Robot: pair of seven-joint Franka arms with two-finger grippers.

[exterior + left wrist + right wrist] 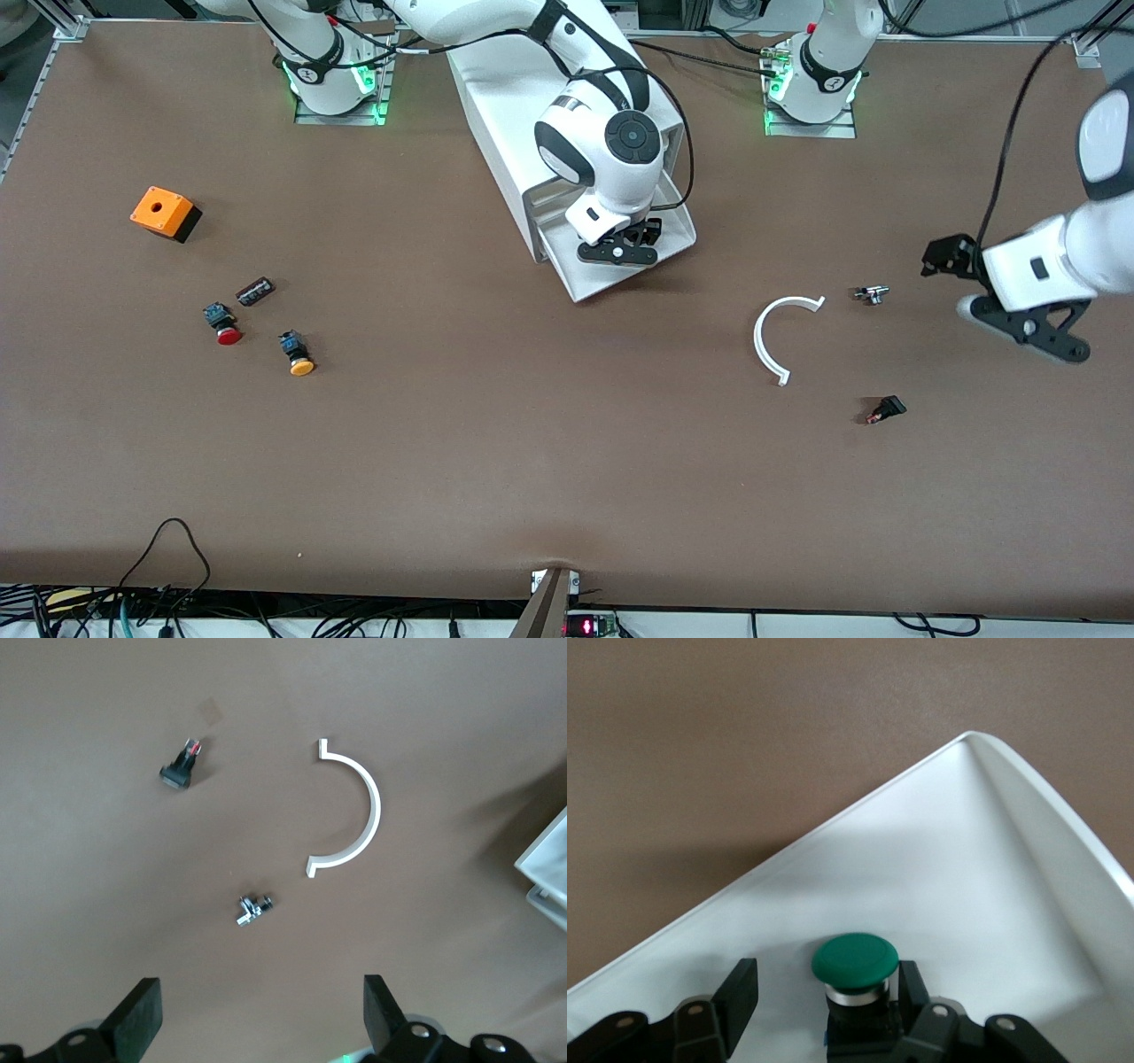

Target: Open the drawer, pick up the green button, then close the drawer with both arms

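The white cabinet [505, 97] stands between the arm bases, its bottommost drawer [611, 279] pulled out toward the front camera. My right gripper [620, 244] is down inside this drawer. In the right wrist view the drawer floor [966, 868] shows, and the green-capped button [855, 958] stands on it between the open fingers of the right gripper [826, 983]. One finger [910, 985] is against the button; the other stands apart. In the front view the button is hidden under the gripper. My left gripper [1028, 330] is open and empty, in the air over the left arm's end of the table, and also shows in the left wrist view [261, 1019].
A white half-ring [780, 337], a small metal part [873, 294] and a small black part [886, 409] lie below the left gripper. Toward the right arm's end lie an orange box [164, 213], a red-capped button [223, 323], an orange-capped button [297, 353] and a dark block [255, 291].
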